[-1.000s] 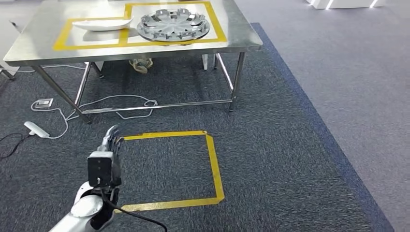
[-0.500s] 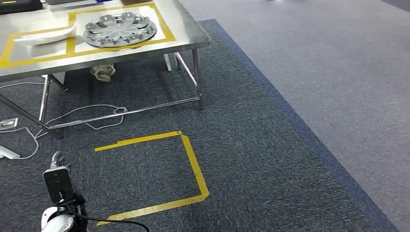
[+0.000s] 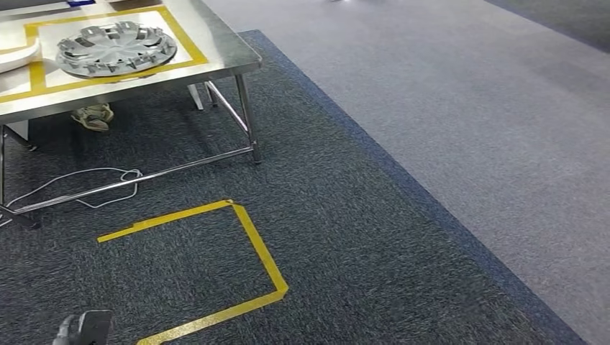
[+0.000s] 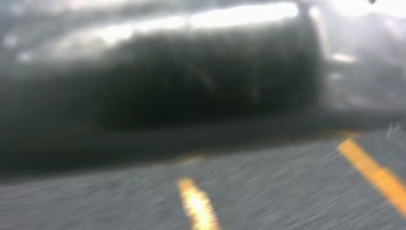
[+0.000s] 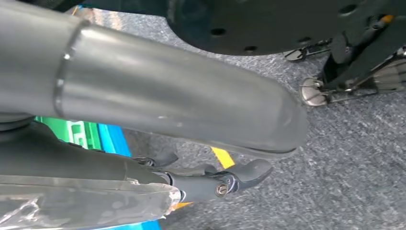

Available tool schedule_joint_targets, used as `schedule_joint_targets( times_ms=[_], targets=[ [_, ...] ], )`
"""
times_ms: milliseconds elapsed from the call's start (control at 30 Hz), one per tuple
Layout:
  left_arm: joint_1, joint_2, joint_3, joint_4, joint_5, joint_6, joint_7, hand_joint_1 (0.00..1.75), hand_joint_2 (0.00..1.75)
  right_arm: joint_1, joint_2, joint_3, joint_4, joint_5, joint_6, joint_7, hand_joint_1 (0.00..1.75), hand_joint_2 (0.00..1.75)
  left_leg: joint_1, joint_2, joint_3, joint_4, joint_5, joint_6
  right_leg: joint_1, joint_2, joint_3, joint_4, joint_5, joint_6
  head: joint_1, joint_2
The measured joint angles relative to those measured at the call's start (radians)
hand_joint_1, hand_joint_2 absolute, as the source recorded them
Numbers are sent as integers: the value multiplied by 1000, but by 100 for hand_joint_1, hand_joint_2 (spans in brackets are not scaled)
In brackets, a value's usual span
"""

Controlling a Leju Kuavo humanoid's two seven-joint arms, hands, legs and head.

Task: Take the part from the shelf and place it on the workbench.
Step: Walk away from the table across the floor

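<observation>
A silver wheel-cover part [image 3: 115, 49] is seen lying flat on the steel table [image 3: 223, 61], inside a yellow tape outline [image 3: 188, 44]. The left hand [image 3: 80, 329] is barely caught low over the carpet; its fingers cannot be judged. The right hand's fingers [image 5: 249, 173] appear loosely curled, apparently holding nothing.

Workshop; steel workbench [image 3: 216, 68], floor tape [image 3: 259, 251]
</observation>
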Motion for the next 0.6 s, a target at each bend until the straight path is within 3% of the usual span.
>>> schedule_joint_targets(
  times_ms=[67, 100, 133, 200, 267, 300, 367, 400, 467, 533, 567, 600],
  targets=[
    [-5, -36, 79, 35, -47, -24, 11, 0, 0, 7, 1, 22, -21, -6, -3, 6, 0, 0, -1, 29, -2, 0, -1, 1, -6, -27, -55, 126, -56, 10, 2, 0],
    [-9, -50, 114, 51, -62, -30, 14, 0, 0, 11, 2, 32, -30, -8, -4, 9, 0, 0, -2, 43, -2, 0, -1, 0, -9, -32, -61, 149, -59, 13, 2, 0],
    [-14, -62, 143, 64, -71, -33, 17, 0, 0, 16, 3, 39, -38, -9, -6, 11, 0, 0, -2, 55, -2, 0, -2, -1, -11, -36, -47, 132, -45, 15, 2, 0],
    [-26, -81, 187, 84, -79, -41, 22, 0, 0, 25, 6, 51, -53, -12, -8, 15, 0, 0, -2, 74, 2, 0, -3, -4, -12, -62, 38, -4, 10, 13, 2, 0],
    [-34, -92, 221, 101, -89, -58, 27, 0, 0, 30, 8, 64, -70, -17, -11, 19, 0, 0, -6, 90, 7, 1, -8, -14, -9, -98, 109, -122, 37, 4, 0, 0],
    [-38, -97, 235, 109, -94, -69, 28, 0, 0, 31, 9, 69, -77, -20, -13, 22, 0, 0, -8, 97, 11, 2, -9, -21, -7, -106, 120, -144, 36, -2, -3, 0],
    [-44, -104, 252, 121, -107, -97, 28, 0, 0, 37, 11, 77, -88, -25, -16, 27, 0, 0, -8, 113, 18, 0, -11, -34, -4, -90, 117, -148, 36, -14, -7, 0],
    [-47, -107, 258, 127, -113, -114, 27, 0, 0, 41, 12, 79, -92, -28, -16, 31, 0, 0, -6, 108, 20, 4, -17, -40, -5, -80, 119, -150, 40, -20, -7, 0],
    [-49, -108, 272, 138, -122, -146, 25, 0, 0, 47, 16, 84, -102, -33, -17, 36, 0, 0, -2, 68, 4, 54, -59, -49, -9, -61, 125, -157, 49, -33, -10, 0],
    [-50, -109, 292, 151, -123, -180, 24, 0, 0, 49, 17, 89, -111, -37, -17, 39, 0, 0, 0, 19, -48, 177, -128, -52, -10, -37, 126, -157, 54, -41, -14, 0],
    [-50, -109, 302, 158, -122, -197, 24, 0, 0, 50, 17, 91, -113, -39, -18, 40, 0, 0, 0, 10, -76, 237, -152, -52, -8, -23, 126, -157, 55, -42, -14, 0],
    [-50, -109, 310, 163, -122, -210, 24, 0, 0, 51, 17, 92, -115, -40, -18, 40, 0, 0, 0, 6, -93, 271, -155, -51, -6, -8, 126, -157, 55, -43, -14, 0]
  ],
)
